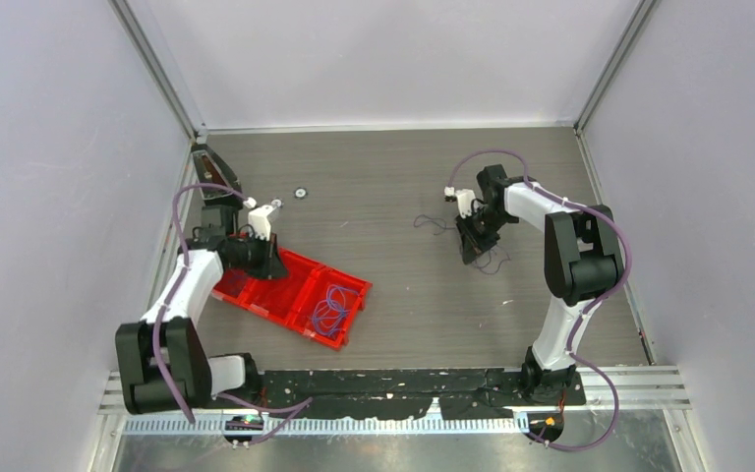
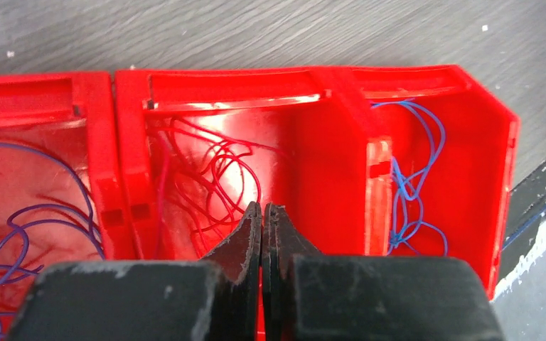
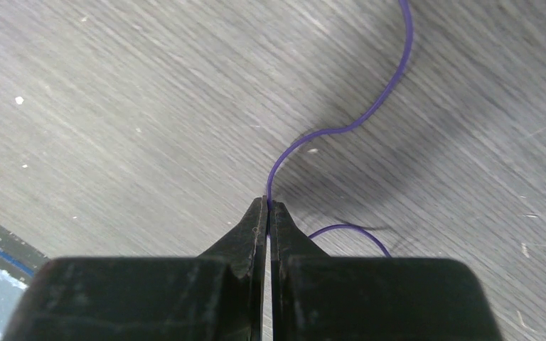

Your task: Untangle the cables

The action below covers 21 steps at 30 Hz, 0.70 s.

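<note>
at the left, the left gripper hangs over a red translucent plastic tray that lies slantwise on the grey wood-grain table. its two black jaws are pressed together tip to tip with no gap showing. nothing can be seen caught between them, though the tips sit so close above the wires that a hair-thin strand in the pinch cannot be ruled out. walls split the tray into compartments. in the wrist view the leftmost one holds a curly heap of thin purple wire loops. the middle one, right under the closed tips, holds tangled thin red wire strands, and the one at the right holds thin blue wire strands. from above, the blue loops show at the tray's end nearest the table's middle. a small round ring-like object lies on the table beyond the tray, apart from it. further right, well apart from the tray, the right gripper is low over the table top. its jaws are clamped on a single thin purple wire strand, which runs out from the tips and snakes away across the wood. another bit of purple wire curves out beside the right jaw. in the overhead view a few dark loose wire curls lie on the table just left of this gripper.
</note>
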Each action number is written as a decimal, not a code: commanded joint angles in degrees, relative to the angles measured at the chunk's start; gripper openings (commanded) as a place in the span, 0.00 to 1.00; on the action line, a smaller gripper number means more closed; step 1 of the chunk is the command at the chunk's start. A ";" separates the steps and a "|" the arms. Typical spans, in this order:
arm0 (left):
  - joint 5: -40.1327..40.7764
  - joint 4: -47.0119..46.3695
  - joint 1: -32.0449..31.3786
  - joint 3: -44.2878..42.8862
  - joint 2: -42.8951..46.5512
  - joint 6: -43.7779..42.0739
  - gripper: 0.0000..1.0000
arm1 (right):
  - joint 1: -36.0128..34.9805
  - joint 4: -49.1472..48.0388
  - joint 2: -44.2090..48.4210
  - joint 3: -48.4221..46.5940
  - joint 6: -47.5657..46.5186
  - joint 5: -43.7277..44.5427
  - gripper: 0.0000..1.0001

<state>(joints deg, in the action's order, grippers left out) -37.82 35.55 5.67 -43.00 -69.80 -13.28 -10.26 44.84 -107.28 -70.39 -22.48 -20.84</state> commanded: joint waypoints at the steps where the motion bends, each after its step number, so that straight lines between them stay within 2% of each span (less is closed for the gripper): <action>1: 4.65 -1.65 -0.28 -3.61 -4.17 0.67 0.00 | 0.24 2.44 4.28 -1.67 -1.45 -6.91 0.05; 2: 4.27 -0.20 -0.23 -4.23 -4.54 -0.13 0.08 | 0.24 3.94 4.72 -1.98 -2.18 -8.93 0.05; 4: -0.19 4.39 -0.27 -6.06 -3.91 -3.60 0.37 | 0.24 5.77 6.65 -2.62 -3.84 -10.60 0.05; 5: -2.35 7.23 -0.27 -6.88 -2.87 -5.72 0.46 | 0.22 6.18 7.27 -2.49 -4.95 -10.96 0.05; 9: -9.37 12.18 -0.16 -8.92 5.87 -9.29 0.72 | 0.24 8.87 10.94 -2.43 -7.69 -15.29 0.06; 11: -12.37 11.92 -0.15 -10.42 10.32 -8.98 0.80 | 0.26 9.79 12.95 -3.40 -8.59 -18.19 0.05; 13: -14.84 8.72 -0.13 -11.55 14.69 -6.52 0.96 | 0.26 9.77 15.88 -5.03 -9.00 -21.68 0.06; 14: -15.90 6.00 -0.13 -11.55 16.13 -4.80 0.99 | 0.20 9.31 16.67 -6.16 -8.73 -22.79 0.05; 17: -18.86 -6.27 -1.11 -10.52 19.18 2.28 1.00 | -0.26 5.41 20.31 -8.71 -6.52 -26.92 0.05; 21: -16.47 -18.73 -9.86 -10.73 20.12 4.48 1.00 | -2.56 2.13 22.09 -13.72 -3.31 -30.26 0.05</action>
<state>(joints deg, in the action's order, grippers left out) -52.53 32.14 2.66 -53.10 -49.65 -13.10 -10.96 51.77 -88.88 -78.41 -28.47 -44.03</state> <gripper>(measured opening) 0.994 0.068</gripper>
